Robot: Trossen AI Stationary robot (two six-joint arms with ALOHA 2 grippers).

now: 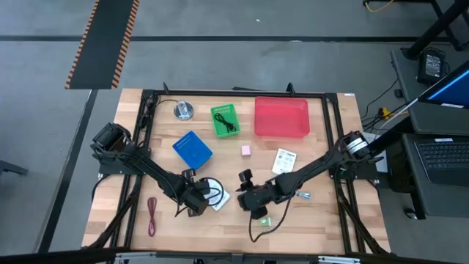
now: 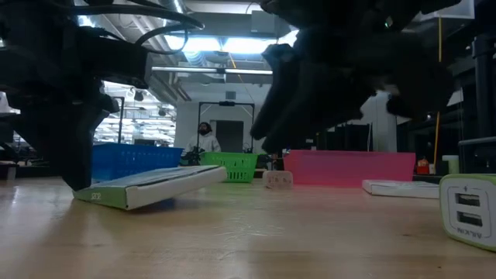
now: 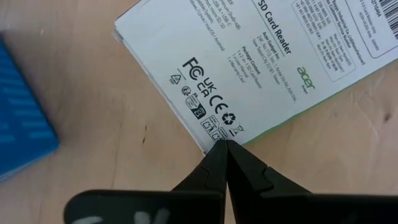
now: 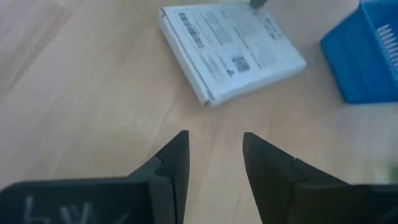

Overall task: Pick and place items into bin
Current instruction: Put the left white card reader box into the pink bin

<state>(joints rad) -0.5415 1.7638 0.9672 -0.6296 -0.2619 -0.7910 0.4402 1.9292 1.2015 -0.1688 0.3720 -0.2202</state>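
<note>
The left end effector (image 3: 225, 146), pinched shut, tips the near white packet's (image 3: 261, 68) corner, while the right end effector (image 4: 214, 152) hovers narrowly open, empty, over bare tabletop (image 4: 81, 87), its arm hiding nearby items.

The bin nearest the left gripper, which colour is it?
Blue. The bin shows best in the high view.

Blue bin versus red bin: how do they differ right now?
The square blue plastic bin sits turned at an angle, nearer the left pincer; the rectangular red plastic bin is larger, squared to the table's far edge. Both look empty.
</note>
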